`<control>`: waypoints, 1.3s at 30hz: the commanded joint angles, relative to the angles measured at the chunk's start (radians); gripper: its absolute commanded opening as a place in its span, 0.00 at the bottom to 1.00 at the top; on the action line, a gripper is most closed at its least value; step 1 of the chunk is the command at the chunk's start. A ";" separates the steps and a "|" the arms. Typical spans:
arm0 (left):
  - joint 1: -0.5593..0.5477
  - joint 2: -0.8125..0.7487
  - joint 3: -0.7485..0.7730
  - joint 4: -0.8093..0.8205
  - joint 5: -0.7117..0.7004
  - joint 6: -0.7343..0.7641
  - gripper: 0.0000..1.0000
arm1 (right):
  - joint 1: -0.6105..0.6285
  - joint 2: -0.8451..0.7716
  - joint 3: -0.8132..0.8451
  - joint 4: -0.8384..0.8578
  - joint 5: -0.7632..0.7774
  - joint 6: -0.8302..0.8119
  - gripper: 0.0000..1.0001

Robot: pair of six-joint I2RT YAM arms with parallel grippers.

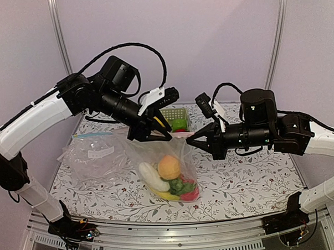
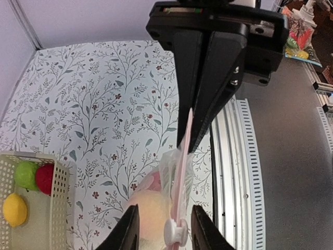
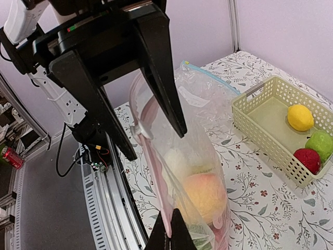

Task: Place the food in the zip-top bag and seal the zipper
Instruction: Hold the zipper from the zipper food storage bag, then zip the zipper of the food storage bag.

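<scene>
The right robot arm holds a large clear crinkly zip-top bag (image 1: pixel 156 153) by its mouth over the floral-patterned tabletop (image 1: pixel 241 182), at the centre of the overhead view. The right hand (image 1: pixel 191 139), pressed together, pinches the thin pink zipper strip (image 2: pixel 184 156) at the bag's 3 o'clock end. The left hand (image 2: pixel 165 213) stands spread at the 9 o'clock end, its fingers (image 2: pixel 129 229) on either side of the small white slider tab (image 2: pixel 174 233) and not clearly pressing on it.

In the bag's lower half lie an orange toy peach (image 1: pixel 169 166), a white oblong piece (image 1: pixel 148 175), a yellow banana (image 1: pixel 164 195) and green (image 1: pixel 181 186) and red (image 1: pixel 190 195) pieces.

At 12 o'clock from the bag, a pale yellow perforated plastic basket (image 3: pixel 265 148) holds a yellow lemon (image 3: pixel 301 116), a round green fruit (image 3: pixel 318 141) and a round red fruit (image 3: pixel 307 159). At 9 o'clock, a second clear bag with a blue strip (image 1: pixel 91 156) lies flat.
</scene>
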 commanded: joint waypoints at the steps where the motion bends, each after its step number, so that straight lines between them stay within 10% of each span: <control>1: -0.010 -0.028 -0.009 -0.023 -0.008 0.011 0.31 | -0.004 -0.014 0.003 0.010 -0.010 0.004 0.00; 16: -0.010 -0.039 -0.025 -0.031 -0.025 0.019 0.01 | -0.005 -0.040 -0.016 0.006 0.114 0.023 0.00; 39: -0.007 -0.044 -0.030 -0.044 -0.109 0.036 0.00 | -0.047 -0.049 -0.018 -0.056 0.346 0.081 0.00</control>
